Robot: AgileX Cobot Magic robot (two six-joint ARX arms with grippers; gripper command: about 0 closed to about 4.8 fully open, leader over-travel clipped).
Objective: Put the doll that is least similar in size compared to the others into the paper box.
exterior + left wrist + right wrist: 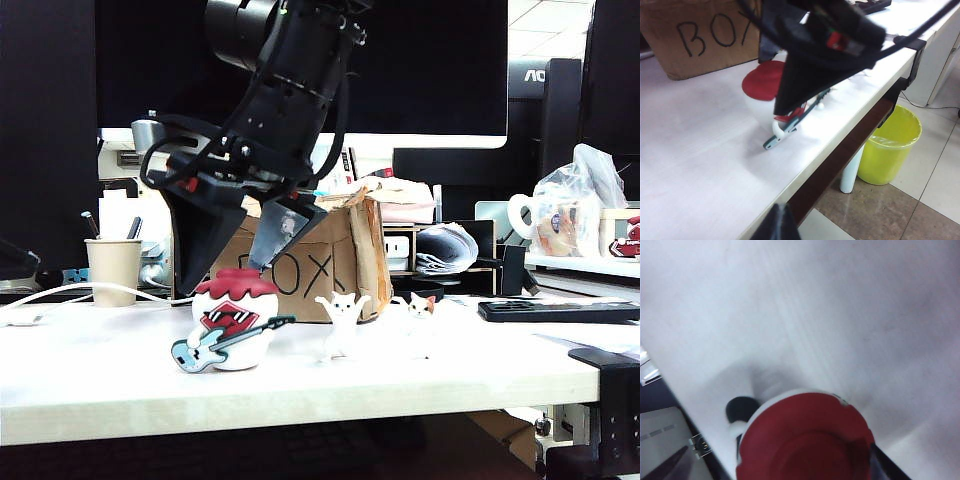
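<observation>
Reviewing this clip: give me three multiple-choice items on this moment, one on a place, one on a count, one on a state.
1. Where does the doll stand?
A. inside the paper box
B. on the table in front of the paper box
C. in the paper cup

2. How many small white cat figures stand beside the doll?
A. two
B. four
C. none

3. How is the right hand?
A. shut well away from the doll
B. open, its fingers down on either side of the doll's red top
C. holding a pen

Answers:
1 B: the doll sits on the white table, the paper box behind it.
2 A: one with raised arms, one with an orange ear.
3 B: the exterior view shows the spread fingers around the top.

The left hand is barely in view.
</observation>
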